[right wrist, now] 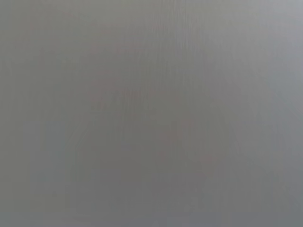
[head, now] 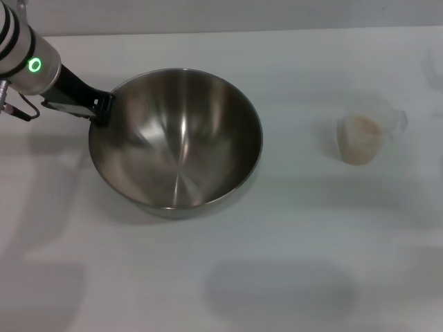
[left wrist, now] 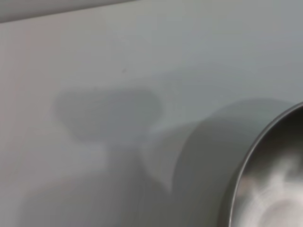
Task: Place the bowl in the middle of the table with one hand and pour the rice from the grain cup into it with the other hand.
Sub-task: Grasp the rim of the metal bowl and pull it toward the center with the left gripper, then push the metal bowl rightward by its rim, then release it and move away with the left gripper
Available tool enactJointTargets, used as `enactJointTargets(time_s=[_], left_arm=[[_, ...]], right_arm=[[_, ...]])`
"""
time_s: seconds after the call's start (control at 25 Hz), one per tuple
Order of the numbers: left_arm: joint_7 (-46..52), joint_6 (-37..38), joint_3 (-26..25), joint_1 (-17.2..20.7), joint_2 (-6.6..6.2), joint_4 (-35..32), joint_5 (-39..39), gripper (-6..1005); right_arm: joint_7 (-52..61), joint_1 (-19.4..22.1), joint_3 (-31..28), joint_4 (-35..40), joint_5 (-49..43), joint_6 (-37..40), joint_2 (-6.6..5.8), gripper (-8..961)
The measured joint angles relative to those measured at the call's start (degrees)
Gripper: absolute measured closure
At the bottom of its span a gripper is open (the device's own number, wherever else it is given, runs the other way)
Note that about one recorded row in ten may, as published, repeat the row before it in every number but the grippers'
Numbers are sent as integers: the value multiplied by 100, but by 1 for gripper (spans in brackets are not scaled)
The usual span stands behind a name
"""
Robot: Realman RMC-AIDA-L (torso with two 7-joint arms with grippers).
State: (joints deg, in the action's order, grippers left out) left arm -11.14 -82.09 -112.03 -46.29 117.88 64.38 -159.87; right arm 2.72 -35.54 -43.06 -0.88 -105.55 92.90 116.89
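Observation:
The large steel bowl (head: 176,142) sits on the white table (head: 311,242), left of the middle, and is empty inside. My left gripper (head: 104,107) reaches in from the far left, and its black fingers are closed on the bowl's left rim. In the left wrist view the bowl's rim (left wrist: 265,179) shows over the table. The small clear grain cup (head: 363,131) stands upright to the right, apart from the bowl, with rice (head: 360,138) inside. My right gripper is out of view. The right wrist view shows only a plain grey surface.
The table's far edge (head: 277,31) runs along the back. The left arm with its green light ring (head: 33,66) lies over the far left corner. Bare tabletop lies between the bowl and the cup and along the front.

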Motion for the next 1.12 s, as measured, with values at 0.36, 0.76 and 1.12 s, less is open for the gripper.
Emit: enactJointTargets(time_s=[0.36, 0.76, 1.12], left_arm=[[-553, -105, -731, -194, -28, -3, 429, 953], [-798, -229, -857, -642, -94, 17, 782, 952], [-846, 74, -631, -973, 21, -319, 831, 951]], right_arm=[[0, -6, -1, -4, 0, -5, -8, 212], [0, -6, -23, -18, 0, -10, -6, 212], [0, 4, -135, -18, 0, -10, 14, 213]])
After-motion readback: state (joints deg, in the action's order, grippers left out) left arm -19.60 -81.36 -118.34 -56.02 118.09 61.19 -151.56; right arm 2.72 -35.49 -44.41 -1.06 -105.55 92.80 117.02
